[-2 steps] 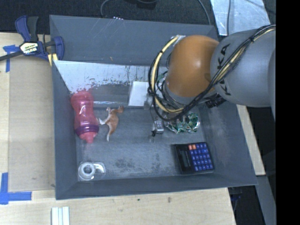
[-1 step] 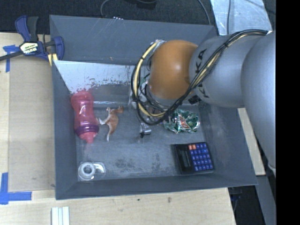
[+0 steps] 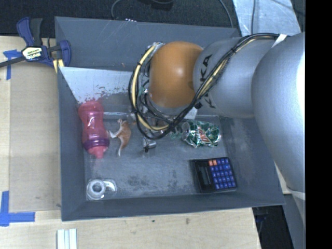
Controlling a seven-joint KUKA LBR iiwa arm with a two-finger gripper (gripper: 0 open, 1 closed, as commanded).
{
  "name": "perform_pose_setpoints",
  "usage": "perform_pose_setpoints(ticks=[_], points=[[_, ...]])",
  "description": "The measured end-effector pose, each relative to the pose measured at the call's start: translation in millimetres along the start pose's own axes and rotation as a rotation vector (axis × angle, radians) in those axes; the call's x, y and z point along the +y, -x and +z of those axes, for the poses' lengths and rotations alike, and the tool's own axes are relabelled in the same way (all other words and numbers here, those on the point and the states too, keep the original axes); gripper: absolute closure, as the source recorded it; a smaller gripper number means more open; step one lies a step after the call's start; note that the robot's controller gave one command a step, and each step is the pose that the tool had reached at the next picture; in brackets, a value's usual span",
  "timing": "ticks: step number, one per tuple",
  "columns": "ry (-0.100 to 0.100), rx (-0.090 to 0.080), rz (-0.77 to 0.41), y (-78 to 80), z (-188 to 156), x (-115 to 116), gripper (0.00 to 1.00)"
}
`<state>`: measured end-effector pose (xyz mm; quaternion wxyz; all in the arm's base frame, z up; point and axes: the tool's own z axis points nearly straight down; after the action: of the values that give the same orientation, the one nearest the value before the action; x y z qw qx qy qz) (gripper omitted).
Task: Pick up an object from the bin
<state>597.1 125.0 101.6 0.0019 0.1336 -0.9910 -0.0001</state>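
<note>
The hand (image 3: 148,144) hangs in the bin (image 3: 166,183), just beside an orange toy animal (image 3: 123,134). Whether it is open or closed I cannot tell.

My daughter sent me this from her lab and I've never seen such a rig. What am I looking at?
One camera looks down into a grey metal bin. The silver shape entering from the right is a robot arm; the orange dome is a cover on its wrist. Below it, its gripper hangs near the bin floor, beside a small tan toy animal. Also in the bin: a pink bottle at left, a crushed green can, a black calculator with blue keys, and a tape roll. I see nothing in its grip.
</note>
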Motion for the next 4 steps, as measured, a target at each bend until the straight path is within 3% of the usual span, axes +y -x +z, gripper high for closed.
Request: perform_pose_setpoints(ticks=[1, 2, 3, 4], points=[[-0.002, -0.017, -0.041, 10.1, -24.8, 6.0, 0.0], [-0.001, -0.01, -0.154, 14.8, 26.9, 3.4, 0.0], [-0.003, -0.024, -0.152, 27.0, 29.5, 0.9, 1.0], [-0.003, -0.024, -0.152, 27.0, 29.5, 0.9, 1.0]])
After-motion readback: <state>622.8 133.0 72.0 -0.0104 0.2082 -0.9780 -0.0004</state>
